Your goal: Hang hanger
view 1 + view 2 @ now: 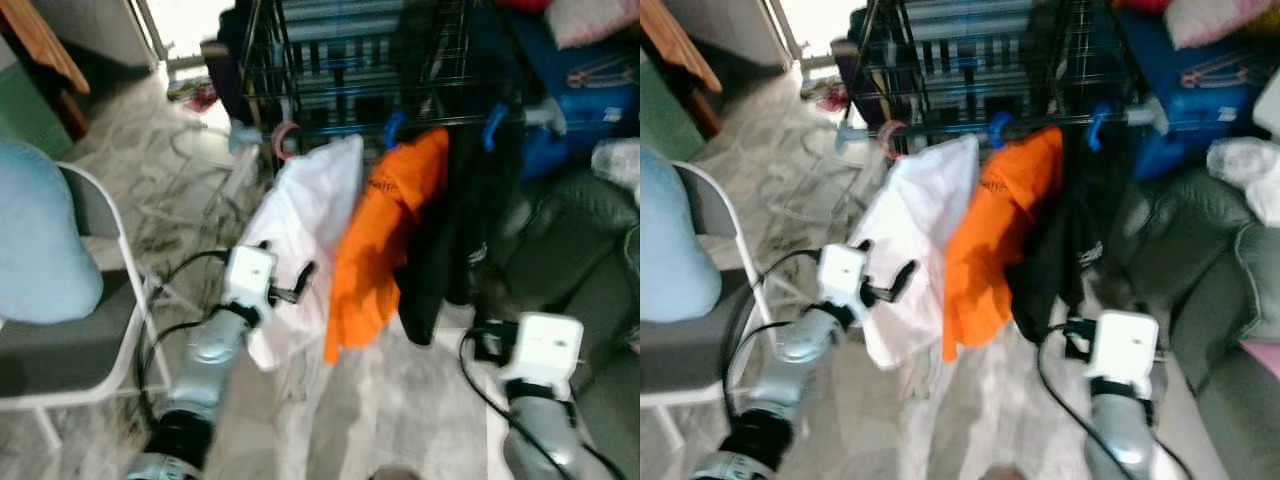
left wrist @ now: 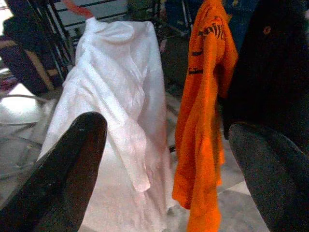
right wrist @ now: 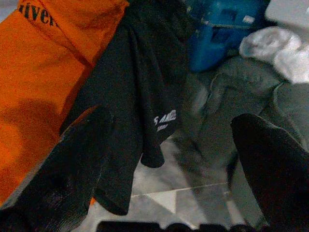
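Three garments already hang from the rail (image 1: 400, 125) of the black wire rack (image 1: 340, 60): a white shirt (image 1: 305, 250) on a pink hanger (image 1: 285, 140), an orange shirt (image 1: 385, 235) on a blue hanger (image 1: 393, 128), and a black garment (image 1: 455, 230) on another blue hanger (image 1: 493, 125). Both grippers are spread wide and hold nothing; the left gripper (image 1: 290, 285) sits below the rail beside the white shirt, the right gripper (image 3: 169, 164) lower, below the black garment. Judging from this, the hanging looks done or nearly so, and the sensible step is to check that each hook seats fully over the rail, then draw the arms back without snagging cloth. Blur softens the head views, so whether the pink hook truly closes over the rail cannot be told. The right gripper's fingers are hidden behind its white wrist housing (image 1: 545, 350) there, and the sofa (image 1: 580, 270) is cut off.
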`<state>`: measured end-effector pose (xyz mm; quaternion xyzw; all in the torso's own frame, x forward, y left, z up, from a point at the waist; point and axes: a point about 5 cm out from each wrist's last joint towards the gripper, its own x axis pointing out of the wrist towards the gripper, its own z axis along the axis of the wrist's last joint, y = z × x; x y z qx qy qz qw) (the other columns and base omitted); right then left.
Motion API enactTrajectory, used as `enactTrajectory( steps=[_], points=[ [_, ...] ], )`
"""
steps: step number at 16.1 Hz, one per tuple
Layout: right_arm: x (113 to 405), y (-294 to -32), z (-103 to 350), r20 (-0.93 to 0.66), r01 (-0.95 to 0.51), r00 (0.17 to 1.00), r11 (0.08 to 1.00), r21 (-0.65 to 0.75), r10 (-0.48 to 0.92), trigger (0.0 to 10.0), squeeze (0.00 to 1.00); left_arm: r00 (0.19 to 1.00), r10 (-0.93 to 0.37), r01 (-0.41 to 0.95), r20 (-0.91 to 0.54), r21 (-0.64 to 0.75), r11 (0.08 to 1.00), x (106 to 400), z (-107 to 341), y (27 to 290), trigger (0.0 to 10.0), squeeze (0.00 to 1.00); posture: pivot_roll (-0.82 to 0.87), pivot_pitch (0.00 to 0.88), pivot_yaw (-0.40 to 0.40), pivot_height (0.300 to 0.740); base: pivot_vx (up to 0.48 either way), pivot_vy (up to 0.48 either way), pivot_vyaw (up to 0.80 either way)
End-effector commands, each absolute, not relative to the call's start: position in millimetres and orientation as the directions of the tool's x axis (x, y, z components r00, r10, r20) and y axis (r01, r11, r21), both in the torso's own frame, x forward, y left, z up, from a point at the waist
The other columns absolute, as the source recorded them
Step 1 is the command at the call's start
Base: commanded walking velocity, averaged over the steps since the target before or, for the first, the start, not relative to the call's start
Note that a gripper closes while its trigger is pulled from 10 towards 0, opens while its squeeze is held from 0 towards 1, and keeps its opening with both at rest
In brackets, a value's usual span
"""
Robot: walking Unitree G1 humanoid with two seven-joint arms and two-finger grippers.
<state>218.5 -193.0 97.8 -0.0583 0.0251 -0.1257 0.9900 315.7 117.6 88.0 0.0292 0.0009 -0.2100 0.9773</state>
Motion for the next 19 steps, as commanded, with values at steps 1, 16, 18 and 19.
enactTrajectory(
  steps=[1,16,18,19],
  points=[
    [217.1,-196.5,98.9,-0.032,0.262,0.963,0.956,-0.133,-0.269,10.0,0.00,0.904,-0.427,0.428,-0.022,0.051,0.903,316.0,87.3,114.4,10.0,0.00,-0.37,0.089,0.130,0.740,0.000,0.000,0.00],
    [257.9,-149.4,111.6,0.005,-0.074,0.997,0.990,-0.118,0.076,10.0,0.00,0.996,-0.093,0.089,0.013,0.155,0.984,285.5,80.1,178.6,10.0,0.00,-0.19,0.099,0.024,0.740,0.000,0.000,0.00],
    [252.3,-148.8,110.1,0.007,-0.013,1.000,0.992,-0.122,0.014,10.0,0.00,0.978,-0.209,0.205,0.010,0.139,0.969,289.5,85.2,164.8,10.0,0.00,-0.24,0.109,0.059,0.740,0.000,0.000,0.00],
    [247.8,-153.2,105.6,-0.010,0.041,0.999,0.996,-0.076,-0.042,10.0,0.00,0.970,-0.243,0.237,0.025,0.144,0.961,299.0,90.7,161.0,10.0,0.00,-0.23,0.086,0.057,0.740,0.000,0.000,0.00]
  ],
)
